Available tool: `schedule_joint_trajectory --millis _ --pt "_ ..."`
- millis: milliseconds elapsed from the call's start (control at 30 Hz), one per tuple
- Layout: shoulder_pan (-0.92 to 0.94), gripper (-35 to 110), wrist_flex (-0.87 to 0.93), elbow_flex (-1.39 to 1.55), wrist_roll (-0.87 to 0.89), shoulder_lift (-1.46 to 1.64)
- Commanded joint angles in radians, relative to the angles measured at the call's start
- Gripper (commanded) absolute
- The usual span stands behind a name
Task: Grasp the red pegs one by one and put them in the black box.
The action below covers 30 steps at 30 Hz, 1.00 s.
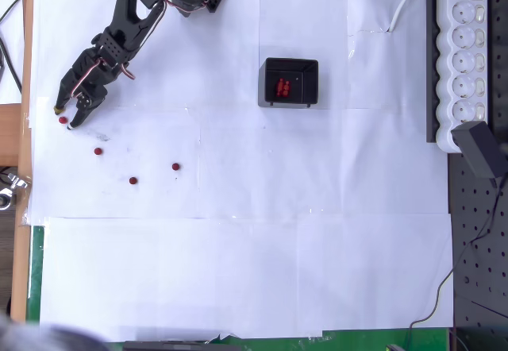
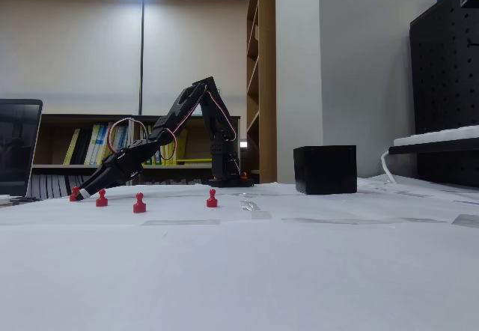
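Pegs first: one red peg (image 1: 62,119) lies right at the claw (image 1: 70,118), between its fingertips or just against them, far out to the left of the box (image 1: 290,82) in the overhead view. In the fixed view that same peg (image 2: 75,193) shows just behind the claw tip (image 2: 84,194), which sits low on the paper. The fingers look slightly parted around the peg (whether they actually pinch it I cannot tell; the tips are too small and dark).

Counted on the paper, away from the box: four pegs. Besides the one at the claw, there is a second peg (image 1: 98,151) below and right of the claw, a third peg (image 1: 132,180) further along, and a fourth peg (image 1: 175,166) nearest the box of the four, though still well apart from it. From the side the three stand upright in a row (image 2: 101,198) (image 2: 139,204) (image 2: 212,198).

Inside the box lie more red pegs (image 1: 282,89), bunched together; their number is hard to make out, perhaps three or four. In the fixed view the box (image 2: 325,169) hides its contents behind its wall.

One arm (image 1: 131,17) reaches from its base, left of the box, down to the claw.
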Motion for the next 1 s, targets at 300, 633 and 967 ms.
schedule_joint_trajectory --millis 300,633,967 --pt "0.035 11 -0.021 0.044 0.015 0.041" --pt "0.034 7 -0.034 0.044 0.020 0.048" --pt "0.023 0 0.173 0.049 0.026 -0.040"
